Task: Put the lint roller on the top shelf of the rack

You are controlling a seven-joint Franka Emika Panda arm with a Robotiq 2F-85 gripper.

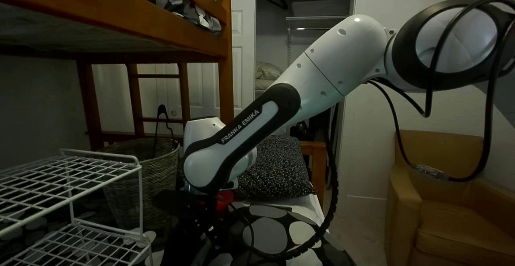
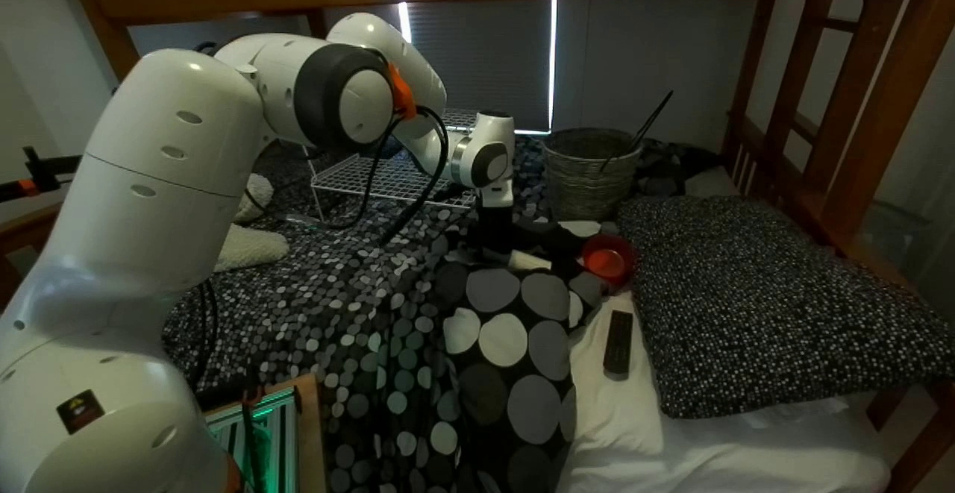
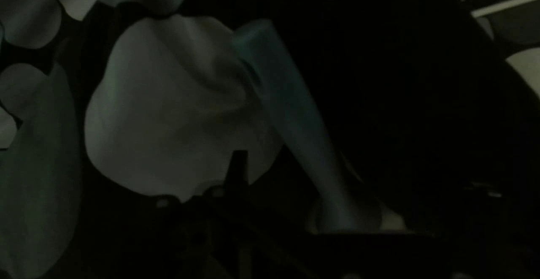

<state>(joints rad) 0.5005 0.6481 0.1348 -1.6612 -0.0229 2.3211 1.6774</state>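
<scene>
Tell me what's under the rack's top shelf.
Under the top shelf is a lower wire shelf, with spotted bedding showing through its bars. In an exterior view the robot arm covers part of the gap; anything behind it is hidden.

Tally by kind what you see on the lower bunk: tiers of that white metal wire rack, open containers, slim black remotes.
Shelf tiers: 2 (white wire top shelf, matching lower shelf)
Open containers: 2 (round grey-brown woven basket, round red bowl)
Remotes: 1 (slim black remote)
Total: 5

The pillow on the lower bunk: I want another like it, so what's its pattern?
The pillow is black with small pale speckles, showing best in an exterior view.
</scene>
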